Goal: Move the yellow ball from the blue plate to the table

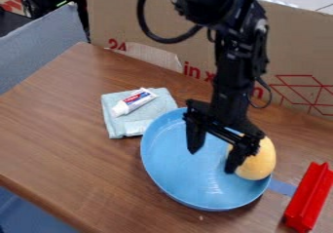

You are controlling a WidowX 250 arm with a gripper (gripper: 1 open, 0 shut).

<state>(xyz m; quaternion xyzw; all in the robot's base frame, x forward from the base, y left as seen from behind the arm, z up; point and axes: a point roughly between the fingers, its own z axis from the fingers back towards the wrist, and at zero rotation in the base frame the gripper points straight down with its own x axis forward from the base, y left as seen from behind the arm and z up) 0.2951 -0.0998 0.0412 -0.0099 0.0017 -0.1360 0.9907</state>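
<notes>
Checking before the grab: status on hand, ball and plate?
Hand open, low over the blue plate. Yellow ball on the plate, beside one finger, not gripped. Nothing blocking it.

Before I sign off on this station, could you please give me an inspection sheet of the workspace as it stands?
Surface: brown wooden table.
Job's things: yellow ball on the blue plate, at its right side.
Clutter: tube lying on a folded pale cloth; red object at the right edge.
Grippers: gripper open, pointing down over the plate, one finger against or just in front of the ball.
Cables: black cable looping off the arm.
Surroundings: cardboard box with red print behind.
</notes>
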